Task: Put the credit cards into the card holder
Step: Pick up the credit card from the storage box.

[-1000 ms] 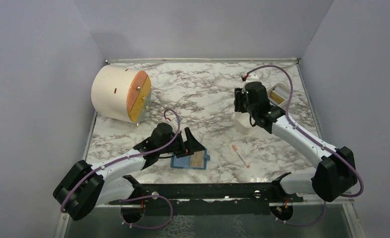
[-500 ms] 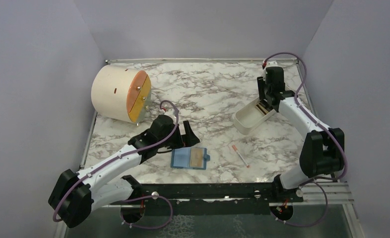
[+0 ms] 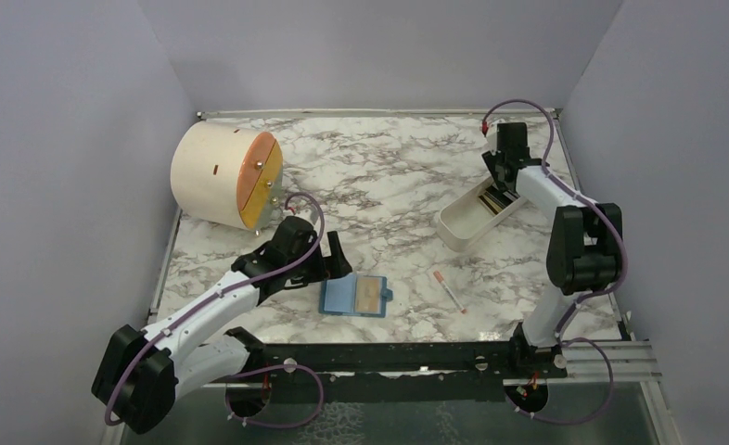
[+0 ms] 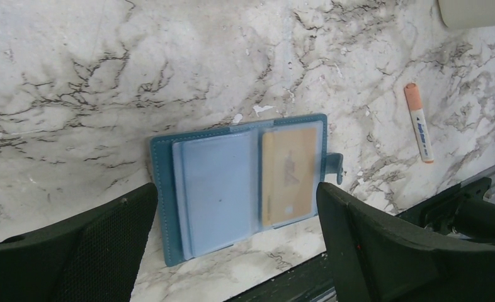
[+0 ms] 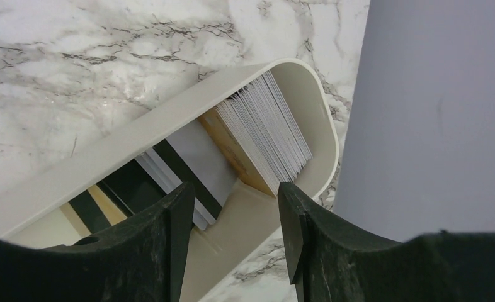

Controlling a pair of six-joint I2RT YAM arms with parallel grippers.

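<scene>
the left hand hangs low over the marble surface, jaws spread as wide as they go and nothing between them. the card holder lies flat and opened out just ahead of that hand, framed between its two fingers in the wrist view but touched by neither. a gold card sits in the pocket nearer the hand's right finger, and the other pocket shows only pale blue. a white and orange pen-like stick lies further out beyond that right finger. the right hand hovers above one rounded end of a white tray, jaws partly apart and gripping nothing. just ahead of its fingertips a tight stack of cards stands on edge in the tray, with a few loose cards lying flat toward its left finger. a round cream drum rests well apart, off to the left hand's left.
</scene>
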